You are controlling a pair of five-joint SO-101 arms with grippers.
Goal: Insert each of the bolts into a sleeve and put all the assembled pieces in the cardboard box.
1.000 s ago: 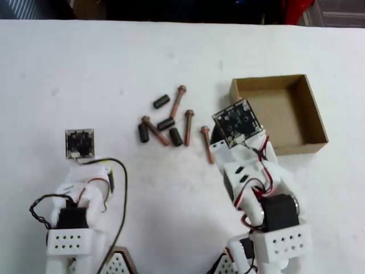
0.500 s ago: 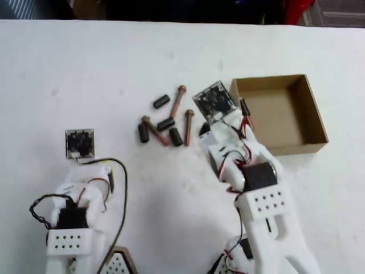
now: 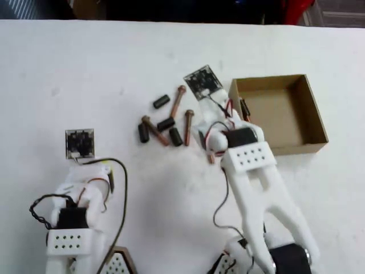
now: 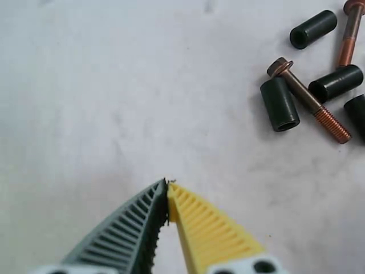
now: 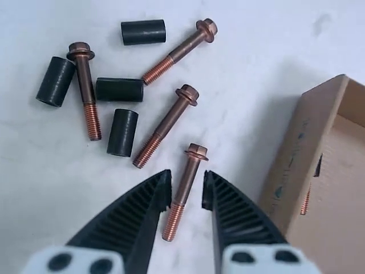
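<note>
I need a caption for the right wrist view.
Right gripper, jaws open, straddles a copper bolt beside the cardboard box.

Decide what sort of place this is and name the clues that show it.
Probably a robotics lab or workshop bench: two small robot arms at a white table, loose copper bolts and black sleeves laid out for assembly, and a cardboard box to collect them.

The right gripper [image 5: 186, 188] holds its black ribbed fingers [image 5: 142, 211] parted either side of a copper-coloured hex-head bolt [image 5: 193, 165] lying on the white table [image 5: 268, 51]. Just right sits the brown cardboard box [image 5: 299, 154]; three more bolts [image 5: 165, 125] and four black cylindrical sleeves [image 5: 122, 132] lie scattered farther left.
</note>
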